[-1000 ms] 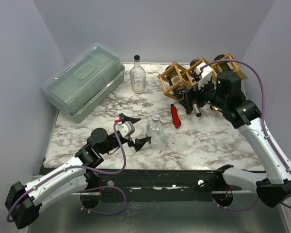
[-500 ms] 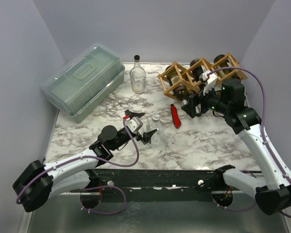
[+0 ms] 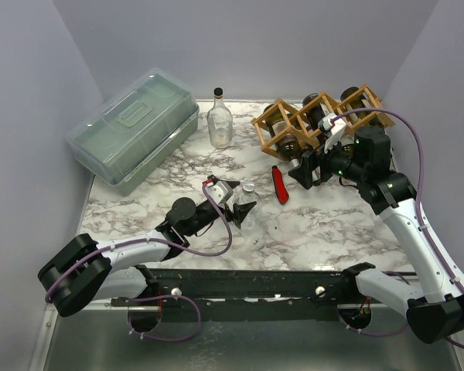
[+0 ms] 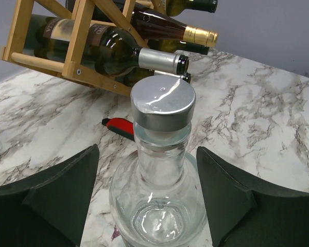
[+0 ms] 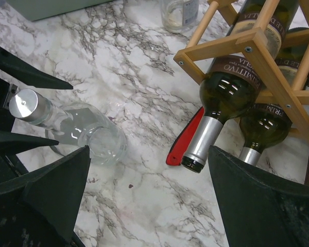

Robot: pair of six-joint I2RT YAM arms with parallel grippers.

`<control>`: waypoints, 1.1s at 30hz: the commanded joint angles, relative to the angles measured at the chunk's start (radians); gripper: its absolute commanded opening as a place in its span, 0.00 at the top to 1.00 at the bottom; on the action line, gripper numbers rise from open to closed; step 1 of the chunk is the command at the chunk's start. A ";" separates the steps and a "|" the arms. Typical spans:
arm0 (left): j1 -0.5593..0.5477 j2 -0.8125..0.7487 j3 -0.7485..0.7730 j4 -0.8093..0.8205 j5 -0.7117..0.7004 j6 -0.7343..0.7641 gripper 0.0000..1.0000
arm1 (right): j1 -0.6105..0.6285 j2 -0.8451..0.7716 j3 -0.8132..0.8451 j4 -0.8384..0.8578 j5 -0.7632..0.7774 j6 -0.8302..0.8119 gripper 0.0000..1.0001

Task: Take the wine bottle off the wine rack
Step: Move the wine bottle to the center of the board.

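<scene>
If you count from above, there are at least five dark bottles in one wine rack [image 5: 221, 43], two clear glass bottles, one red tool [image 3: 279, 185] and one lidded box [image 3: 135, 127] on the marble tabletop [image 3: 332, 224].

The left arm reaches low across the front. The left pincer [image 3: 233, 199] is spread either side of the silver-capped clear bottle [image 4: 162, 170], with gaps both sides, so it isn't gripping. The other clear bottle [image 3: 219, 120] stands at the back.

The right arm is bent over, and the right pincer [image 3: 308, 171] is wide open just in front of the rack, holding nothing.

The wine bottle [image 5: 221, 103] in the left end cell is dark green with a silver foil neck. It lies tilted, with the neck poking out over the red tool.
</scene>
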 commanded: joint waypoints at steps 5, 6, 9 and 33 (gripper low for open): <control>-0.004 0.059 0.041 0.078 -0.027 -0.043 0.33 | -0.007 -0.003 -0.009 0.019 -0.032 -0.001 0.01; -0.004 0.063 0.043 0.080 -0.031 -0.041 0.35 | -0.007 -0.002 -0.010 0.021 -0.032 -0.001 0.00; -0.003 0.076 0.048 0.082 -0.040 -0.030 0.39 | -0.008 0.000 -0.010 0.022 -0.036 -0.001 0.01; 0.043 0.009 0.089 0.102 -0.217 0.109 1.00 | -0.018 0.027 -0.019 0.029 -0.053 -0.007 0.00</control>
